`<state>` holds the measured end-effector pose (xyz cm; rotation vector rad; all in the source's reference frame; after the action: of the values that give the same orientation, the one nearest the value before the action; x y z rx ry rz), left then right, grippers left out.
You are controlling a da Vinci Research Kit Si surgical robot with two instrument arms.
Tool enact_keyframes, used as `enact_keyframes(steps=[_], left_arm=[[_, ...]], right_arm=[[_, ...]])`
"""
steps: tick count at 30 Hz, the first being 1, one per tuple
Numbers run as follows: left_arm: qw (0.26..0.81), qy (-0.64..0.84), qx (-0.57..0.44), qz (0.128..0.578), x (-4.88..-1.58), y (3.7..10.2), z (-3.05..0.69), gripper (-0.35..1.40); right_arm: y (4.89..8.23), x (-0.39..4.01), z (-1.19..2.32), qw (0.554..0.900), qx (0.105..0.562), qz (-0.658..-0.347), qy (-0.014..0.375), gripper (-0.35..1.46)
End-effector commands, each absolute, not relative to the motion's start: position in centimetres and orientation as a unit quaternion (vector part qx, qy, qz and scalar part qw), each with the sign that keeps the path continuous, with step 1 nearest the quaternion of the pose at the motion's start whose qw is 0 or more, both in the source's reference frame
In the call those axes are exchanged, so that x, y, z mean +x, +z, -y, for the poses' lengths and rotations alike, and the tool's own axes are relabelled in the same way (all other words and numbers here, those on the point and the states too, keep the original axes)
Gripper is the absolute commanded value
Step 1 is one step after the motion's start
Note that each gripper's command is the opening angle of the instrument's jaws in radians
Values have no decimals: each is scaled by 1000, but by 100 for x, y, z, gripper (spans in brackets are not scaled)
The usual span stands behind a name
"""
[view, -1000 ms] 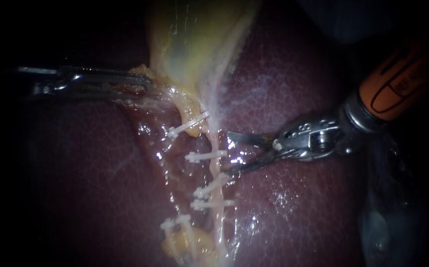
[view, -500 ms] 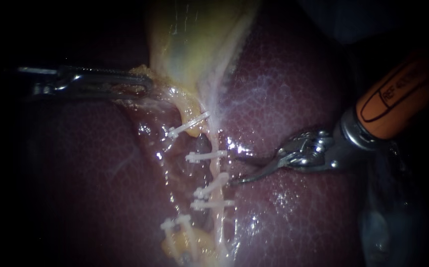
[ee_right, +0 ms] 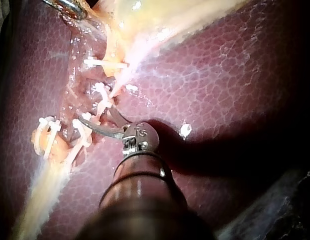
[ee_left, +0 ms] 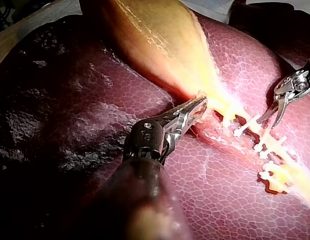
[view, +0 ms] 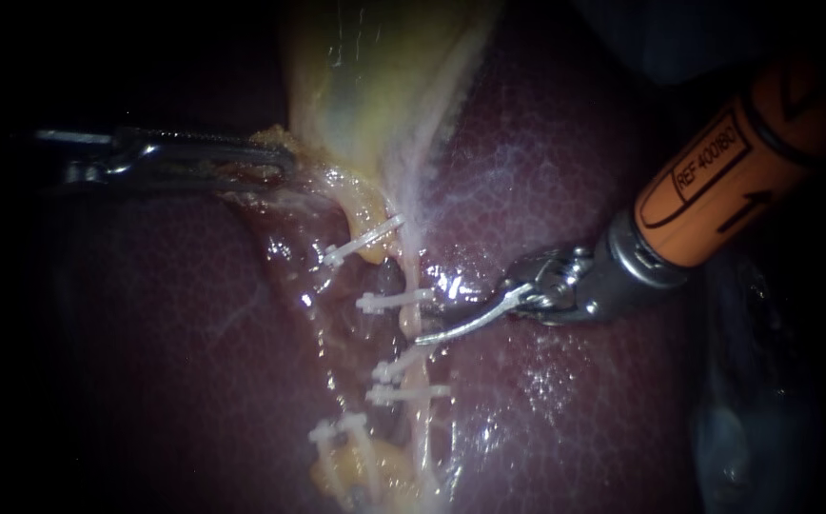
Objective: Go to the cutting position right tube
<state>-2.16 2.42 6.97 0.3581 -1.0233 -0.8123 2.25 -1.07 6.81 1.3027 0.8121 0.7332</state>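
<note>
At the centre of the endoscope view, the right tube [view: 413, 262] runs from twelve o'clock toward six across the liver [view: 575, 409], carrying white clips. The right tool [view: 432, 322] comes in from two o'clock, its thin curved jaws open, with their tips at the tube between the upper clip [view: 394, 302] and the lower clip [view: 402, 367]. At ten o'clock, the left tool [view: 275, 157] has its jaws clamped on the edge of the yellow gallbladder [view: 375, 86].
</note>
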Motion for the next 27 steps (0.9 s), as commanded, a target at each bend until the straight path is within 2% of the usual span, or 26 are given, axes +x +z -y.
enact_keyframes(steps=[1, 10, 21, 27], left_arm=[[779, -376, 166, 473, -216, 697, -242, -35], [779, -376, 166, 473, -216, 697, -242, -35], [778, -378, 167, 473, -216, 697, -242, -35], [778, -378, 167, 473, -216, 697, -242, -35]], right_arm=[[681, 227, 107, 656, 578, -361, 324, 135], [687, 248, 108, 632, 594, -388, 312, 135], [705, 276, 125, 612, 598, -417, 307, 137], [704, 282, 123, 580, 609, -451, 298, 135]])
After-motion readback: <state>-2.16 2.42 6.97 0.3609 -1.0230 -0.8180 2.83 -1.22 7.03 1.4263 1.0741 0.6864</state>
